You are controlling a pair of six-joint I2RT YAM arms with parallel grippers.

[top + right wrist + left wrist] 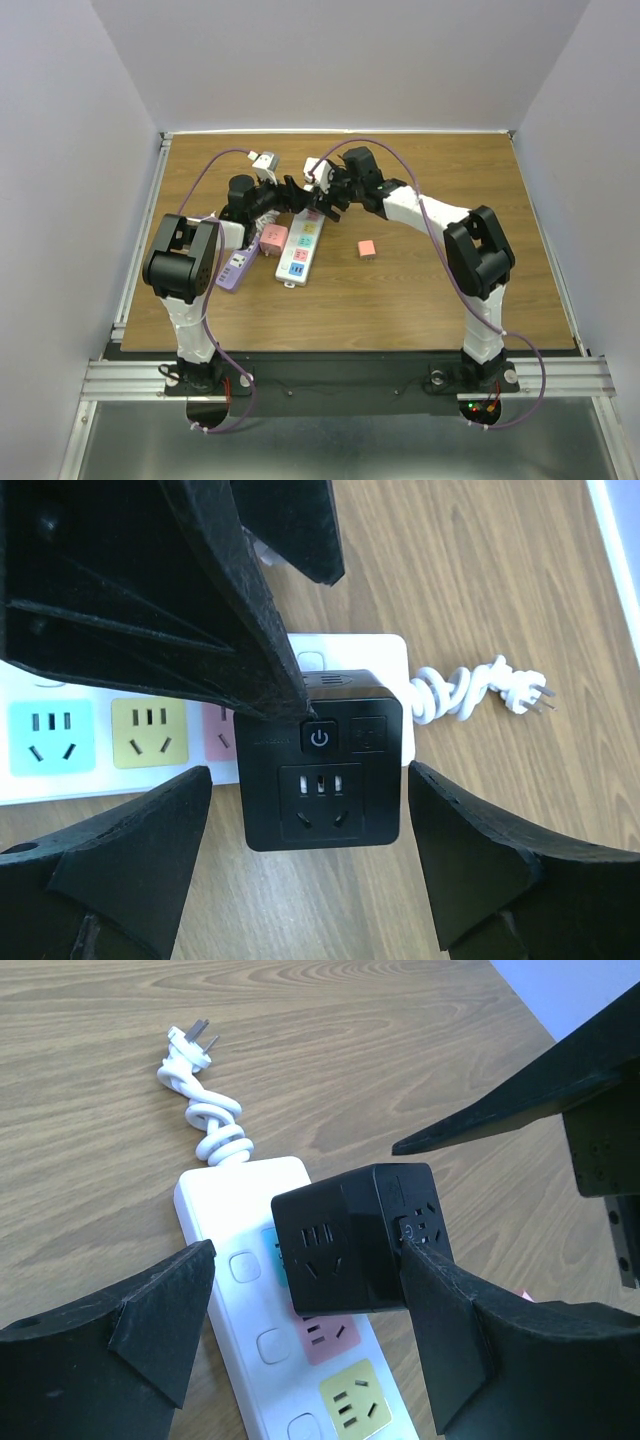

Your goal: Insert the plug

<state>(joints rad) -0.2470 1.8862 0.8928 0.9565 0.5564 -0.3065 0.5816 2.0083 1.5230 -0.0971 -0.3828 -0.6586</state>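
Plug cube [360,1240], black, sits on the cord-end socket of the white power strip [225,1185] left of the bench's middle, seemingly seated or nearly, with left gripper [310,1260] and right gripper [310,780] straddling it, spread wide, holding nothing.

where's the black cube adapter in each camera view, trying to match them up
left wrist: the black cube adapter is at centre, sitting on the white power strip over its coloured sockets.
right wrist: centre, slightly low, at the strip's cord end.
top external: too dark and crowded to pick out; it should be at the strip's far end.
shared landmark: the white power strip with its coloured sockets.
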